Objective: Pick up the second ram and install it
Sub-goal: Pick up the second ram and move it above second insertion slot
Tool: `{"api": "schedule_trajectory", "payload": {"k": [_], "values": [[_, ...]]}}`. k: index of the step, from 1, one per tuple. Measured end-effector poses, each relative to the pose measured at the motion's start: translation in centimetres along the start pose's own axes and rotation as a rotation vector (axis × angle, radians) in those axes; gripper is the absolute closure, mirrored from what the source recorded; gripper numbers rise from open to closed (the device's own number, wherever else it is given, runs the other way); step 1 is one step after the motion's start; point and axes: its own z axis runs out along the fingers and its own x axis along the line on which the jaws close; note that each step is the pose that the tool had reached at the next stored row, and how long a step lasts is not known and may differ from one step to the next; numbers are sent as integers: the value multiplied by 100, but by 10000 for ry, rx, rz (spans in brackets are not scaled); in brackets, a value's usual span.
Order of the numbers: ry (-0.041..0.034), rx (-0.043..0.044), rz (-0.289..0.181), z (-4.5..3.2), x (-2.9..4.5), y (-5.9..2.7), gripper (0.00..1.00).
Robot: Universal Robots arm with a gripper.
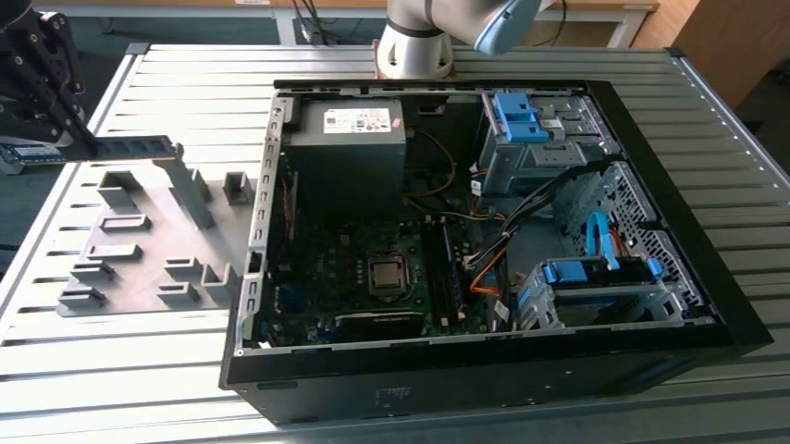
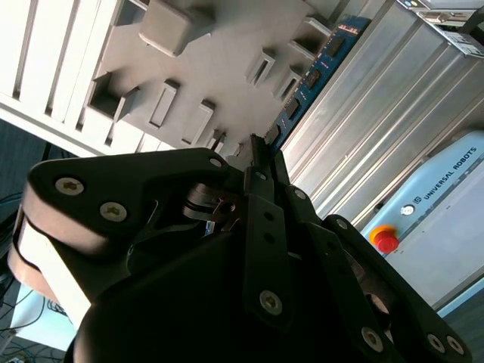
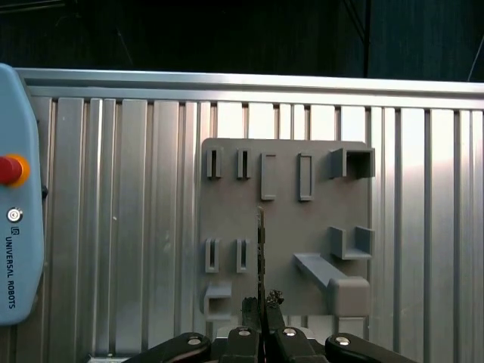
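The second ram (image 1: 131,146) is a thin dark blue stick held level above the slatted table, at the exterior view's left of the open computer case (image 1: 728,277). My black gripper (image 1: 87,141) is shut on it near its middle. In the first wrist view the ram (image 3: 261,246) shows edge-on, sticking out from the gripper (image 3: 261,306) over the grey holder plate (image 3: 287,219). In the second wrist view the ram (image 2: 314,76) runs away from the gripper (image 2: 257,147), its chips visible. The motherboard's memory slots (image 1: 442,268) lie inside the case.
The grey holder plate (image 1: 136,250) with upright blocks lies beside the case. Inside the case are a black power-supply box (image 1: 350,139), blue drive cages (image 1: 524,116) and loose cables (image 1: 494,250). A pale blue pendant with a red button (image 3: 11,170) rests on the table. The robot base (image 1: 413,42) stands behind the case.
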Motion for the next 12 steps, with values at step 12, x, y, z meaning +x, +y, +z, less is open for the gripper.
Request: {"api": "schedule_trajectory", "payload": {"k": [12], "values": [[0,1,0,-1,0,-55,86]]}}
